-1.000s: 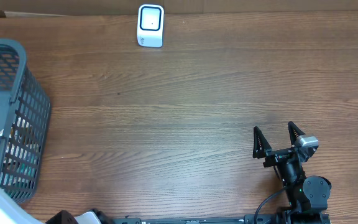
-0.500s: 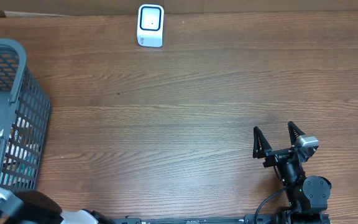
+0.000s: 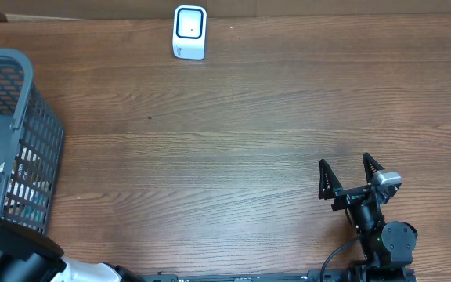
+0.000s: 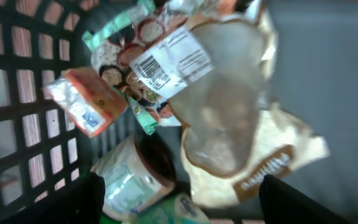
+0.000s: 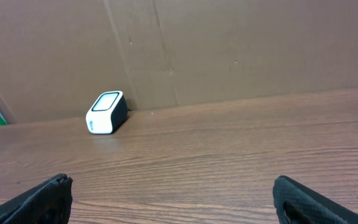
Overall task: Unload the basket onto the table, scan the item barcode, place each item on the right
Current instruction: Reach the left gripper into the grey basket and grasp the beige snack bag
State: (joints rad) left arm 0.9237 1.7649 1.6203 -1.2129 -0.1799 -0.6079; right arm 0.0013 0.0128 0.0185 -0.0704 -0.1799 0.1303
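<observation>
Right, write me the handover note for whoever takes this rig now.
Left gripper: open, over the basket contents, nothing held.
Right gripper: open, empty, near the table front edge.
Scanner: stands at the table's far edge.
In the basket, a clear pouch lies with its barcode facing up.
Done: nothing picked.
To do: grasp an item, carry it to the scanner, scan.

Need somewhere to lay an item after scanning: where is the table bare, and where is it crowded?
Bare wood spans the middle, bordered by the basket on the left, the scanner at the back edge and the right end effector near the front. The strip right of the scanner is free. Crowded inside the basket: packets and a jar piled together.
</observation>
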